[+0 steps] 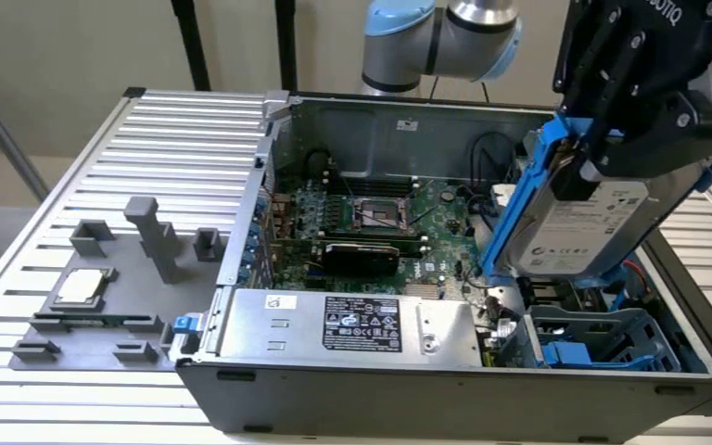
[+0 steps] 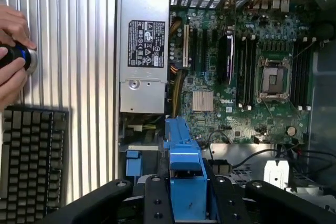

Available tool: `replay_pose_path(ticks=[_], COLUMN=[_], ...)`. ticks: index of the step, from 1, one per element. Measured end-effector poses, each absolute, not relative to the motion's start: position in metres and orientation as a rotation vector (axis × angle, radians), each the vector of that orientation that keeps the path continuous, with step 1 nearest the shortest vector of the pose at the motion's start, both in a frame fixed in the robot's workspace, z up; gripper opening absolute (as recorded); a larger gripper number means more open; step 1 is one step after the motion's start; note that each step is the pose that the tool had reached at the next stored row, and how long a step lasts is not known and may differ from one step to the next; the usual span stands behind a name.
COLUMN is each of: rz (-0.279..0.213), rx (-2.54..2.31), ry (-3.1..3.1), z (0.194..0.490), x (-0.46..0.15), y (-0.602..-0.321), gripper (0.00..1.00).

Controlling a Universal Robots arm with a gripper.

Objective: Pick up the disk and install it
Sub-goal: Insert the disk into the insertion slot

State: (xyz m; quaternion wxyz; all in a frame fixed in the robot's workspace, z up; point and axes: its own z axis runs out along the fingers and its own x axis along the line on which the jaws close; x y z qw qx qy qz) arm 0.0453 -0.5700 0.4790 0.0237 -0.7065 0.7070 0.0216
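The disk [image 1: 578, 227], a silver-grey drive with a white label in a bright blue carrier, hangs tilted above the open computer case, over its right side in the exterior view. My black gripper [image 1: 603, 139] is shut on its upper end. In the wrist view the blue carrier [image 2: 184, 166] sticks out between my fingers [image 2: 157, 200], pointing down toward the case interior. A blue drive bay [image 1: 603, 343] sits in the case's lower right corner, below the disk.
The open case [image 1: 245, 278] holds a green motherboard [image 1: 369, 222] and a grey power-supply box [image 1: 344, 324] with a black label. A grey fixture with a small silver chip [image 1: 84, 283] lies on the slatted table. A person's hands [image 2: 10, 56] hold a knob beside a keyboard [image 2: 31, 161].
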Motion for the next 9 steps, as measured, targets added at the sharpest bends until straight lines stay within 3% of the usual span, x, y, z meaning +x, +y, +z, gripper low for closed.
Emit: replay_pose_path(ticks=[9], rz=[0.067], rx=[-2.187], ry=[2.188], z=[0.473], x=[0.072], y=[-0.594], gripper=[0.00])
